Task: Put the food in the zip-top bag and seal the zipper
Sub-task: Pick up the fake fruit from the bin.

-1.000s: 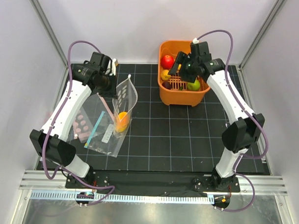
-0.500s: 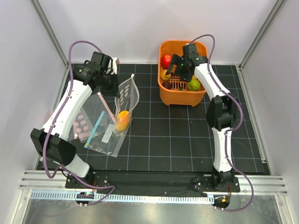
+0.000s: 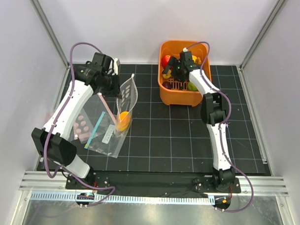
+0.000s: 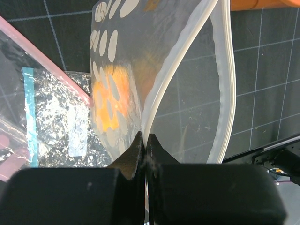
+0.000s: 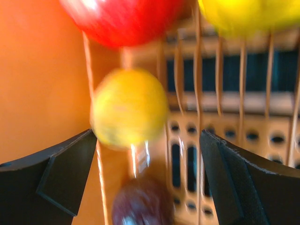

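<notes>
- Left of centre in the top view, the left gripper (image 3: 116, 92) pinches the mouth edge of the upright dotted bag (image 3: 129, 98); an orange fruit (image 3: 122, 119) sits inside.
- Upper middle, the right gripper (image 5: 147, 154) hangs in the orange basket (image 3: 182, 98), fingers spread, near a yellow fruit (image 5: 129, 108) and a red apple (image 5: 122, 18).

red apple (image 5: 123, 18) cut off above, dark purple piece (image 5: 140, 206) blurred

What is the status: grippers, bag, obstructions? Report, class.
Left gripper shut on zip-top bag rim. Right gripper open in basket, at yellow fruit. One orange piece bagged, mouth open.
</notes>
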You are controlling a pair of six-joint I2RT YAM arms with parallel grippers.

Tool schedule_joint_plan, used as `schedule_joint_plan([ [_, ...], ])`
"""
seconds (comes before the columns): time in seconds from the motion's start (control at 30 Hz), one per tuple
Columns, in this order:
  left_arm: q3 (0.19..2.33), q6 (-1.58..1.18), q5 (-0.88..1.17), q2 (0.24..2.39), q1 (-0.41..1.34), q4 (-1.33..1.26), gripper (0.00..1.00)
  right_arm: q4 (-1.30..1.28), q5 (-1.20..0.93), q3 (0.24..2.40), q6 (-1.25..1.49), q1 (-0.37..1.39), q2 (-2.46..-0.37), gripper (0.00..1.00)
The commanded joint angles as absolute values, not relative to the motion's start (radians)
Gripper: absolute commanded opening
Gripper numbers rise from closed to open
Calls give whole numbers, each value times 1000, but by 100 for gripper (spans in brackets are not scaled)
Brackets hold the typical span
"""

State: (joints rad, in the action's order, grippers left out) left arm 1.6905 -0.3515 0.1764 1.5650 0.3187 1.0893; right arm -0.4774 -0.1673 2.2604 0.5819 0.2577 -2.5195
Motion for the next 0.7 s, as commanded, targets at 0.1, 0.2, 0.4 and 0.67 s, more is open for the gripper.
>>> schedule_joint_plan([
  [0.1, 1712, -365, 183, 1589, 316, 1063, 0, -331, -147, 2368, 652, 252, -2582, 87],
  [0.2, 1729, -370, 189, 1608, 318, 1068, 0, -307, -140, 2367, 669, 253, -2591, 82],
  [0.4, 1762, -390, 181, 1609, 318, 1077, 0, -291, -181, 2373, 664, 247, -2562, 54],
  [0.67, 1764, -400, 183, 1601, 322, 1100, 0, -419, -192, 2305, 630, 245, -2479, 95],
])
